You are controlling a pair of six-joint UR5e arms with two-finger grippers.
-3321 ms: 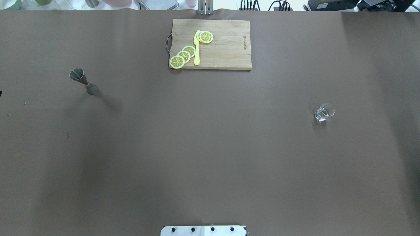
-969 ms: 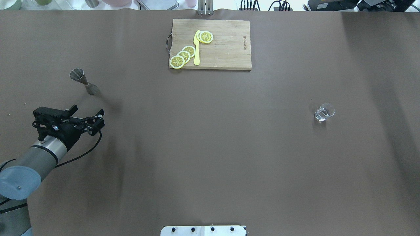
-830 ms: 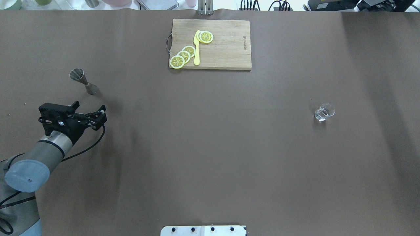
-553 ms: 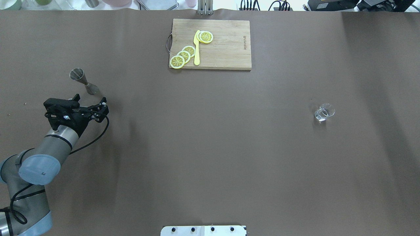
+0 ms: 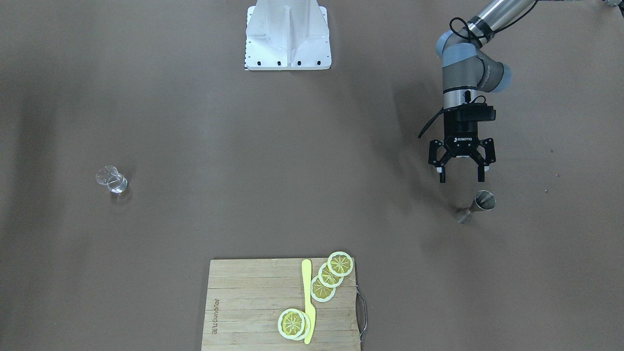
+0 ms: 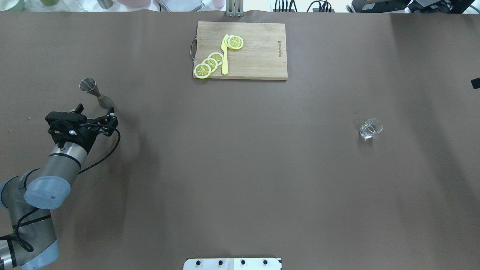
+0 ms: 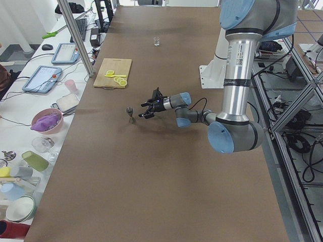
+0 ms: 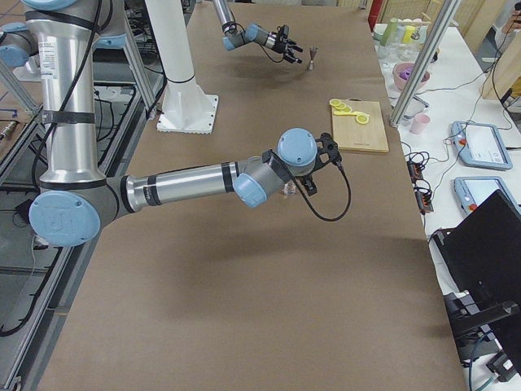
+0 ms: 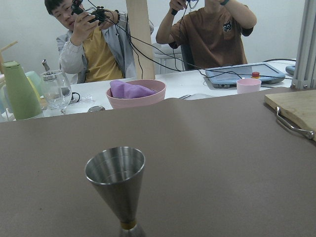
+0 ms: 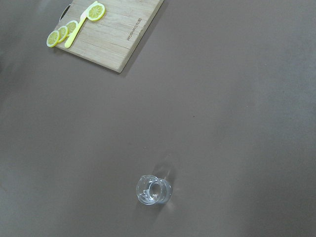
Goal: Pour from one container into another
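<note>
The grey steel jigger (image 6: 95,92) stands upright at the table's left, seen also from the front (image 5: 475,206) and close up in the left wrist view (image 9: 117,185). My left gripper (image 6: 95,108) is open just short of it, fingers spread and touching nothing (image 5: 462,176). The clear glass cup (image 6: 370,129) stands alone on the right side (image 5: 111,180), and the right wrist view looks down on it (image 10: 154,190). My right gripper (image 8: 321,163) is high up, off to the right of the cup. It is open.
A wooden cutting board (image 6: 258,52) with lemon slices (image 6: 210,63) and a yellow knife (image 6: 224,56) lies at the far middle. The robot base (image 5: 287,34) is at the near edge. Bowls, cups and two people (image 9: 148,44) are past the far edge.
My left arm came in from the left edge and moved forward until its open fingers were just short of the jigger. A dark tip of the right arm now shows at the right edge.
</note>
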